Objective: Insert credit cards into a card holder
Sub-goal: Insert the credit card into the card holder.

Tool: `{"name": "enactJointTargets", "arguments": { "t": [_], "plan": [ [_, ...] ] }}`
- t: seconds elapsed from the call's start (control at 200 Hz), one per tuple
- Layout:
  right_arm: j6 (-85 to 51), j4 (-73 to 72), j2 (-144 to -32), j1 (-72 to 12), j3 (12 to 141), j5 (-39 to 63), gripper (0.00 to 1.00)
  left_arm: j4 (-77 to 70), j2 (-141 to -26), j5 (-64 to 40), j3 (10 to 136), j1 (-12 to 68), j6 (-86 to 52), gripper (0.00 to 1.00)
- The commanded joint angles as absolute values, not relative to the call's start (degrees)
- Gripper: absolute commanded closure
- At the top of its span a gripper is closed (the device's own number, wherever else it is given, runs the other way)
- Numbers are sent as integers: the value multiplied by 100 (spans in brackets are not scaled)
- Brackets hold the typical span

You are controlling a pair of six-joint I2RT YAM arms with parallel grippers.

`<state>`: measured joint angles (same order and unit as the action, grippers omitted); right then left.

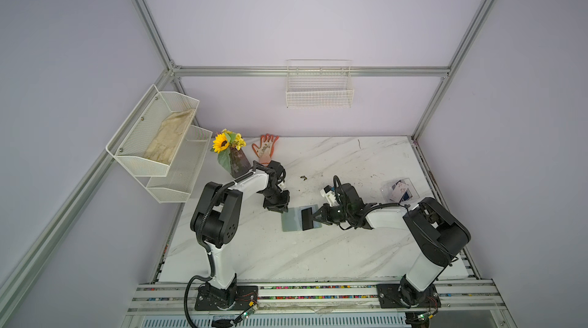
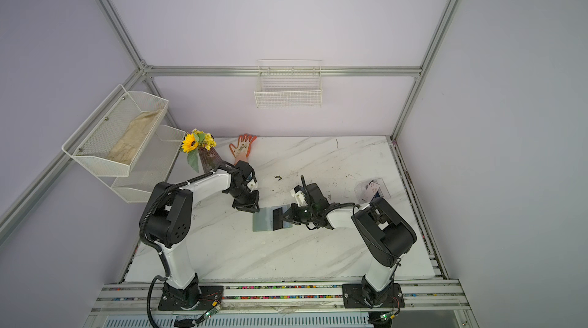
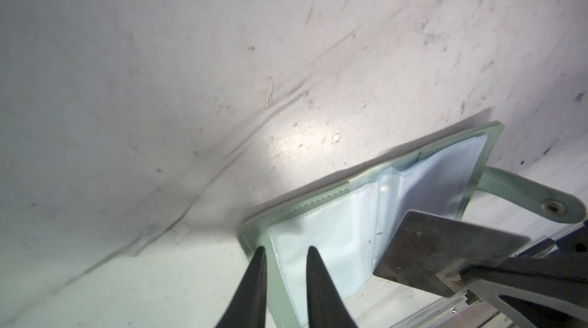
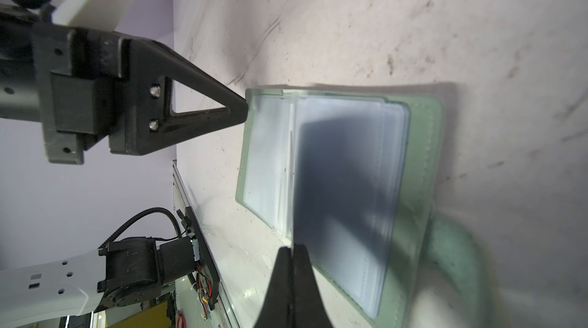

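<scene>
The sage-green card holder [image 1: 291, 223] [image 2: 262, 223] lies open on the marble table, its pale clear sleeves [image 3: 334, 231] facing up and its snap tab [image 3: 541, 196] sticking out. My right gripper [image 1: 313, 217] [image 4: 292, 247] is shut on a black credit card [image 1: 307, 218] [image 3: 445, 247], held on edge over the holder's right-hand sleeves [image 4: 394, 183]. My left gripper [image 1: 281, 210] [image 3: 284, 248] stands open with a narrow gap, its tips down on the holder's far left corner across the green border. Two more credit cards, one pale [image 1: 399, 188] and one blue [image 1: 407, 196], lie in a clear box.
The clear plastic box [image 1: 388, 191] [image 2: 361, 191] sits at the table's right side. A sunflower vase [image 1: 232, 157] and an orange glove [image 1: 265, 148] stand at the back left, beside a mesh shelf [image 1: 159, 138]. A wire basket [image 1: 319, 87] hangs on the back wall.
</scene>
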<state>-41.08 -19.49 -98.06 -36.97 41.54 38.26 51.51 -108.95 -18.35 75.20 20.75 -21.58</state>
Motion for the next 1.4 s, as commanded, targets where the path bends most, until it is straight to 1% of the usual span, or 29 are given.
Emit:
{"name": "enactJointTargets", "arguments": {
  "t": [0.0,0.14,0.31,0.51,0.55,0.78,1.395],
  "plan": [
    [-4346,-2460,-9800,-3718,4072,3932,100,5395,-10613,-1722,8041,2057,-2065,77],
    [-4419,-2575,-9822,-3718,4095,3958,100,5412,-10467,-1763,7911,2063,-2101,77],
    [-4372,-2539,-10015,-3718,4217,3955,100,5258,-10262,-1716,7352,2057,-2210,77],
    [-4511,-2856,-10325,-3718,4201,4025,100,4905,-10330,-1902,6914,2065,-2380,83],
    [-4527,-2912,-10360,-3718,4217,4051,100,4878,-10359,-1906,6863,2068,-2384,85],
    [-4587,-2998,-10395,-3718,4252,4073,100,4740,-10546,-1932,6734,2077,-2383,89],
    [-4647,-3150,-10718,-3724,4349,4258,100,4543,-10723,-2021,6609,2118,-2419,90]
  ]
}}
